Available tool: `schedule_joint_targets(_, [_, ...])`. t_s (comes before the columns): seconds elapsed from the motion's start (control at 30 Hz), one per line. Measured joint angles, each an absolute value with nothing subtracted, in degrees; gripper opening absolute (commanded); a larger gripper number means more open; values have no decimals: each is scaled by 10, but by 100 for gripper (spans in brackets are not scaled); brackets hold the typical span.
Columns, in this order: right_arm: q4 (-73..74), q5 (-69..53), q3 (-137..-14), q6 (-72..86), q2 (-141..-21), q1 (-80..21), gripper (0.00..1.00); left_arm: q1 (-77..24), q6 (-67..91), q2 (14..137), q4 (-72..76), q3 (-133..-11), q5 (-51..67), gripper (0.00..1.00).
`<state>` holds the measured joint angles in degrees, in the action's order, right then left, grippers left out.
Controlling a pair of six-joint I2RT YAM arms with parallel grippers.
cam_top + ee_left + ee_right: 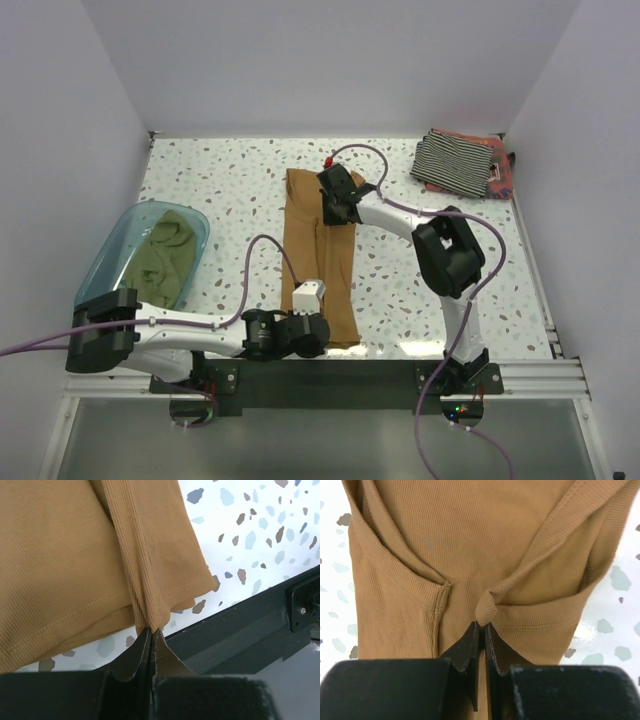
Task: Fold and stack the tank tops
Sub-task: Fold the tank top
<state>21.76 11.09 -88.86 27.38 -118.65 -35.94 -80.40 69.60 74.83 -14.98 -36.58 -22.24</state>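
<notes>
The tan-brown tank top (322,262) lies as a long narrow strip down the middle of the table. My left gripper (322,333) is shut on its near hem corner (150,615). My right gripper (338,205) is shut on a strap fold at the far end (485,611). The olive green tank top (163,258) lies bunched in the teal tub (120,250). The black-and-white striped top (455,160) lies folded at the back right on a reddish one (503,172).
The black front rail (390,370) runs along the table's near edge, right below my left gripper; it also shows in the left wrist view (240,630). White walls close the left, back and right sides.
</notes>
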Motion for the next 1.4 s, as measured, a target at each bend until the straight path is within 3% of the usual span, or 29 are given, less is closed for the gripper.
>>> schedule_joint_targets(0.23, [227, 115, -901, 274, -1205, -371, 5, -811, 723, 745, -169, -349, -223, 0])
schedule_joint_targets(0.37, [228, 117, -910, 274, -1207, -377, 19, -812, 729, 745, -183, -349, -223, 0])
schedule_joint_targets(0.4, [228, 118, -911, 272, -1207, -379, 24, -812, 729, 745, -188, -349, -224, 9])
schedule_joint_targets(0.47, [226, 121, -913, 272, -1207, -381, 41, -812, 730, 745, -204, -352, -227, 17])
schedule_joint_targets(0.5, [225, 122, -913, 269, -1207, -382, 51, -813, 733, 744, -216, -356, -229, 26])
schedule_joint_targets(0.6, [224, 123, -913, 264, -1206, -382, 61, -815, 738, 738, -242, -367, -236, 36])
schedule_joint_targets(0.7, [230, 122, -913, 258, -1198, -382, 64, -815, 739, 717, -267, -385, -248, 38])
schedule_joint_targets(0.87, [244, 128, -914, 256, -1158, -380, 62, -815, 745, 693, -303, -432, -276, 33])
schedule_joint_targets(0.97, [256, 134, -918, 260, -1130, -373, 55, -809, 744, 678, -319, -446, -291, 28])
schedule_joint_targets(1.17, [266, 138, -919, 279, -1106, -318, 52, -691, 694, 672, -294, -448, -285, 17])
schedule_joint_targets(1.4, [238, 131, -931, 277, -1138, -234, 52, -653, 603, 811, -189, -509, -242, 0])
